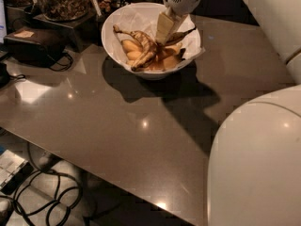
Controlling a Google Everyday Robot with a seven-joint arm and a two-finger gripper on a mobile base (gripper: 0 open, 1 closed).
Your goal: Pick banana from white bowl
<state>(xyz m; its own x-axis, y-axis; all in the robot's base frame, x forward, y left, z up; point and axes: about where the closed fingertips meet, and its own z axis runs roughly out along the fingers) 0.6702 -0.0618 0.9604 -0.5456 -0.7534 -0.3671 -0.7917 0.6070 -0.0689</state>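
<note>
The white bowl (155, 73), lined with crumpled white paper, stands at the far side of the brown table. In it lie a longer brown-streaked banana with a thin stem (145, 48), smooth orange-yellow fruits (130, 46), and the dark-streaked banana (181, 36), whose dark tip points right. My gripper (163, 34) reaches down into the bowl from above and sits over the dark-streaked banana's left part, hiding it. I cannot see whether it touches the banana.
A black box with a cord (33, 44) and jars of nuts on a stand (61, 1) sit left of the bowl. My arm's large white body (256, 164) fills the right foreground. Cables (42, 192) lie on the floor beyond the table's near edge.
</note>
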